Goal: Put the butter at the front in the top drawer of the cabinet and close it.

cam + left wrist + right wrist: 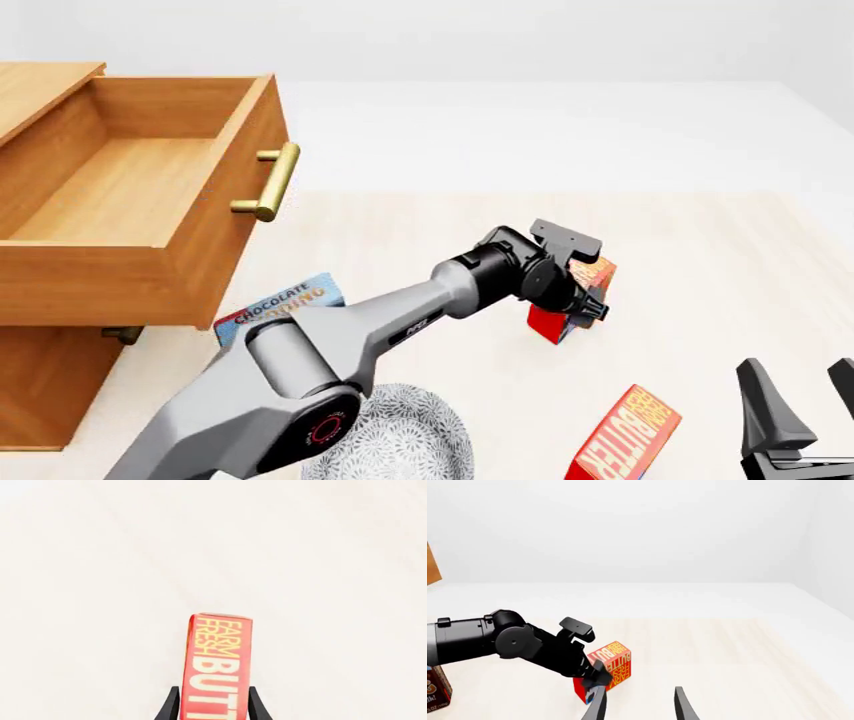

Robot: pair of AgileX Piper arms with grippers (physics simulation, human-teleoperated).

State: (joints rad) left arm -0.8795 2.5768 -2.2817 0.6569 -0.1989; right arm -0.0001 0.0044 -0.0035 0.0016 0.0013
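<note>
My left gripper (583, 300) is shut on a red and orange butter carton (577, 296), its fingers (172, 707) pressed on both sides of the "FARM FRESH BUTTER" face (220, 665). This carton (610, 666) is at mid-table; whether it is off the surface I cannot tell. A second like butter carton (625, 438) lies tilted nearer the table's near edge. The cabinet (40, 390) stands at the left with its top drawer (200, 250) pulled out and nothing in it. My right gripper (807, 400) is open at the near right, holding nothing.
A brown-and-blue Chocolate Pudding box (287, 305) lies under the open drawer's front corner. A grey patterned dish (414, 440) sits at the near edge beneath the left arm. The drawer's brass handle (274, 180) juts toward the table's middle.
</note>
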